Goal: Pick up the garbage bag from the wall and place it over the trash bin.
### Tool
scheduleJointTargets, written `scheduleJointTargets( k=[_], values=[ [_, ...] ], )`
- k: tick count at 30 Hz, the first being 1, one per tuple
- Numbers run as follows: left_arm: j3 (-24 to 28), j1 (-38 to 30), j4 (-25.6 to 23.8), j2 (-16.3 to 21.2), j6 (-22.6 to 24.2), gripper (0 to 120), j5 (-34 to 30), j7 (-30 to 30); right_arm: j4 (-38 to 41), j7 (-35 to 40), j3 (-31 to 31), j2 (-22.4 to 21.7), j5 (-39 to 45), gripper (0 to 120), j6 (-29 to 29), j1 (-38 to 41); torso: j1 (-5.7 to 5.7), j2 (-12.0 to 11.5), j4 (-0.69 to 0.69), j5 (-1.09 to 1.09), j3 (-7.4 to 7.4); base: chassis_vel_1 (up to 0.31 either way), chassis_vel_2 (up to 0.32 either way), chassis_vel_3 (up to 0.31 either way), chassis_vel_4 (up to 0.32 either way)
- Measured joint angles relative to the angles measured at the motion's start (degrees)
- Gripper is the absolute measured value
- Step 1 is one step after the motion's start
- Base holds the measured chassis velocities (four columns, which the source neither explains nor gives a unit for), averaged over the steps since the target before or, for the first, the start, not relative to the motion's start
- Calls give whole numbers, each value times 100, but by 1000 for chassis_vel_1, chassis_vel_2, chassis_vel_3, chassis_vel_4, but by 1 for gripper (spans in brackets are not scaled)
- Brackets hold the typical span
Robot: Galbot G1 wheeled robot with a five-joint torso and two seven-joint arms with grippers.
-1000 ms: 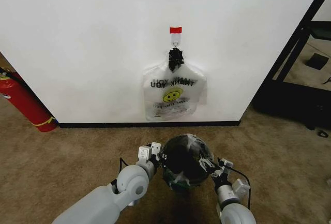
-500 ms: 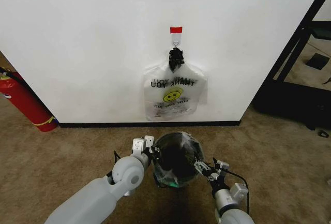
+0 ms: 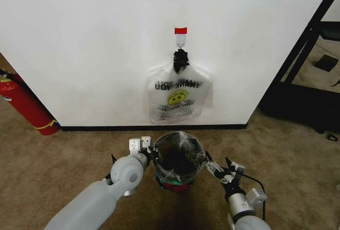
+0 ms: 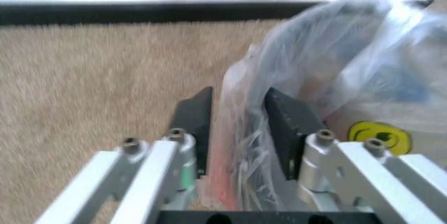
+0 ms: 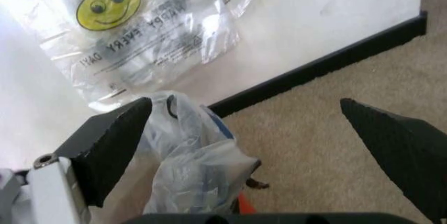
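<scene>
Crinkly garbage bag (image 3: 178, 154) drapes the trash bin (image 3: 176, 179) below the smiley bag (image 3: 179, 98) on the wall (image 3: 95, 49); left claw (image 3: 147, 148) opens around its rim, right claw (image 3: 217, 170) gapes beside it.

The head view looks forward and down at the wall (image 3: 79, 54), with the bin (image 3: 178, 158) close below. Both wrist views sit low beside the bin, facing the wall; all three share the smiley bag (image 5: 133, 30).

The right gripper (image 3: 215, 169) has let go of the garbage bag (image 3: 178, 155)
</scene>
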Motion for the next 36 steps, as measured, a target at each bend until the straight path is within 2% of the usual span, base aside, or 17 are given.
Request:
scheduleJointTargets(
  k=[3,4,8,11,12,13,15,16,17,18,19,20,22,24,25,29,36],
  values=[
    [-79,133,-279,121,-250,49,256,272,50,-38,-7,31,-172,100,80,-39,0,0,1,-1,0,0,0,0,0],
    [-79,133,-279,121,-250,49,256,272,50,-38,-7,31,-172,100,80,-39,0,0,1,-1,0,0,0,0,0],
    [-234,352,-646,226,-716,65,608,480,186,0,-6,86,-454,100,180,-53,0,0,0,0,0,0,0,0,0],
    [-701,985,-849,223,-1578,77,1255,956,311,29,133,146,-723,100,385,-114,0,0,0,-1,0,0,0,0,0],
    [-701,985,-849,223,-1578,77,1255,956,311,29,133,146,-723,100,385,-114,0,0,0,-1,0,0,0,0,0],
    [-847,1201,-864,217,-1840,81,1488,1103,357,29,189,170,-804,100,460,-161,0,0,2,0,0,0,0,0,0],
    [-1414,1972,-854,128,-2756,90,2431,1569,501,25,393,259,-1133,100,738,-367,0,0,3,-2,0,0,0,0,0],
    [-1626,2202,-844,81,-3050,95,2687,1708,568,25,454,312,-1249,100,822,-452,0,0,3,-1,-1,0,0,0,0],
    [-1626,2202,-844,81,-3050,95,2687,1708,568,25,454,312,-1249,100,822,-452,0,0,3,-1,-1,0,0,0,0],
    [-1952,2526,-834,-23,-3475,98,3027,1876,682,24,537,389,-1412,100,941,-601,0,0,2,-1,-1,0,0,0,0],
    [-2047,2618,-830,-60,-3606,98,3125,1920,721,25,560,416,-1469,100,982,-653,0,0,1,0,-1,0,0,0,0],
    [-2346,2922,-814,-197,-3984,100,3460,2037,844,25,621,510,-1703,100,1159,-823,0,0,0,-2,-1,0,0,0,0],
    [-2692,3277,-801,-505,-4370,100,3947,2110,947,25,673,618,-2125,100,1485,-1031,0,0,1,0,-1,0,0,0,0],
    [-2949,3568,-843,-854,-4623,100,4269,2148,1042,26,695,734,-2538,100,1792,-1198,0,0,0,-2,-1,0,0,0,0],
    [-2949,3568,-843,-854,-4623,100,4269,2148,1042,26,695,734,-2538,100,1792,-1198,0,0,0,-2,-1,0,0,0,0],
    [-3279,4095,-1083,-1332,-4915,100,4637,2185,1258,71,698,933,-3072,100,2076,-1403,0,0,1,-1,-1,0,0,0,0],
    [-3415,4554,-1210,-1506,-5065,100,4817,2179,1380,153,606,1155,-3420,100,2208,-1553,0,0,1,-1,-1,0,0,0,0]
  ],
)
